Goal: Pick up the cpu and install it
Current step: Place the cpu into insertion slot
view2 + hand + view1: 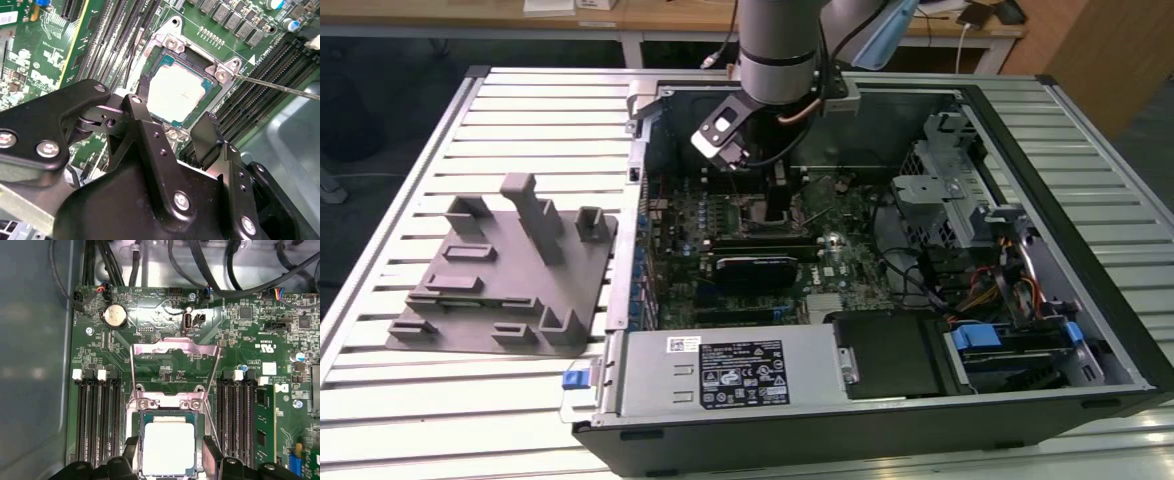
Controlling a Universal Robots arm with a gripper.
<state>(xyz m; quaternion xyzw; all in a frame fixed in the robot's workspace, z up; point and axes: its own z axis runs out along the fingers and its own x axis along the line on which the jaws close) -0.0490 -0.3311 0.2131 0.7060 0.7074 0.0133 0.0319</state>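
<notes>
The cpu (pixel 176 94) (pixel 168 449), a flat square chip with a shiny silver top, lies flat in the black-framed motherboard socket (pixel 172 42). My gripper (pixel 175 106) (pixel 170 455) hangs low over it. Its black fingers (pixel 143 86) stand apart on two opposite sides of the chip, with small gaps showing, so it is open. The socket's metal load plate (pixel 175 347) is tilted up and open behind the chip. In the exterior view the gripper (pixel 778 195) reaches down into the open computer case (pixel 1067 130) at the far middle of the board.
Memory slots (pixel 97 420) flank the socket on both sides. A thin metal lever (pixel 280 86) sticks out beside it. The white-labelled power supply box (pixel 720 370) sits at the case's near edge. Cables and drive bays (pixel 974 250) fill the exterior view's right. A grey fixture (pixel 507 270) stands on the slatted table.
</notes>
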